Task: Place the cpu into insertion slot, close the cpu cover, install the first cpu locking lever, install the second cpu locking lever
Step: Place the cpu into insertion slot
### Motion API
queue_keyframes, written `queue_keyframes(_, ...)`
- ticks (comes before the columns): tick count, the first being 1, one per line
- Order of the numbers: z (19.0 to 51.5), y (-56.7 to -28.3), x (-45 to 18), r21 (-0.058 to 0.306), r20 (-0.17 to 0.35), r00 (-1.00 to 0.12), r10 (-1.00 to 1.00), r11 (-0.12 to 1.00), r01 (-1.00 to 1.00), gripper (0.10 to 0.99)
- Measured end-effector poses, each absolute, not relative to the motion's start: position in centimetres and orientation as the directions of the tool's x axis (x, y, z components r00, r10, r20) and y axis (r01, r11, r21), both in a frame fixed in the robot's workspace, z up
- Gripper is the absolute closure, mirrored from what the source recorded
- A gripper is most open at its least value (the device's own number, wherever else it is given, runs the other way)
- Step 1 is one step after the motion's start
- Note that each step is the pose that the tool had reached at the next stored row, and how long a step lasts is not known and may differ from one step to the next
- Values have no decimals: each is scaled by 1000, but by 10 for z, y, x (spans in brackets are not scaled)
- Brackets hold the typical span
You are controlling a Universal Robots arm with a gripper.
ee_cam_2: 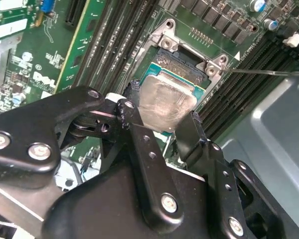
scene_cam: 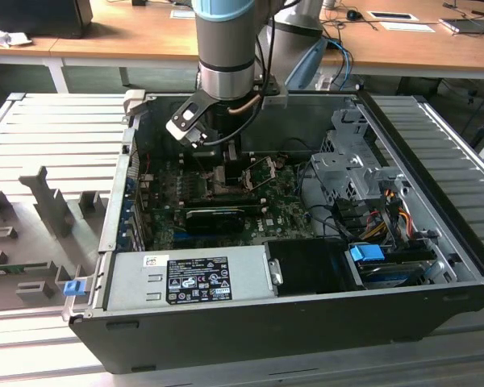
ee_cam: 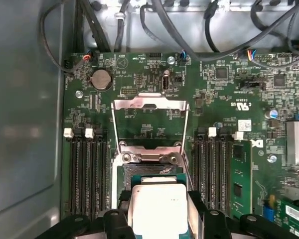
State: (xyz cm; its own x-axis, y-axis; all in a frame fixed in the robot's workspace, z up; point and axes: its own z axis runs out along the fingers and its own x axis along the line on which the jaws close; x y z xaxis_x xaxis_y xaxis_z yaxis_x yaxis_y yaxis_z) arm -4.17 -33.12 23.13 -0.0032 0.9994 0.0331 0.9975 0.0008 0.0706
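Observation:
In both wrist views the cpu (ee_cam_2: 165, 102) (ee_cam: 157, 209), a small square chip with a pale metal top, sits between my black fingers (ee_cam_2: 134, 112) (ee_cam: 123, 199). My gripper (ee_cam_2: 162, 113) (ee_cam: 158, 201) is shut on it. The chip hangs right over the insertion slot (ee_cam_2: 182, 62) (ee_cam: 148, 172), a square socket in the green board, partly hidden by the chip. The cpu cover (ee_cam: 149, 103), a thin silvery frame, is swung open beyond the slot. A thin locking lever (ee_cam_2: 269, 72) sticks out beside the socket. In the exterior view my gripper (scene_cam: 226, 173) reaches down into the open computer case.
Black memory slots (ee_cam: 87, 169) flank the socket, with one green memory stick (ee_cam: 237, 174) fitted. Cables (ee_cam: 154, 20) hang near the case wall. A long black card (scene_cam: 214, 216), the power supply (scene_cam: 185, 278) and a drive cage (scene_cam: 347, 161) crowd the case.

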Motion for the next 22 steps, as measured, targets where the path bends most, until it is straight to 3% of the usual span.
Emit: queue_keyframes(22, 207, -322, -43, 70, 32, 32, 999, -34, 997, 557)
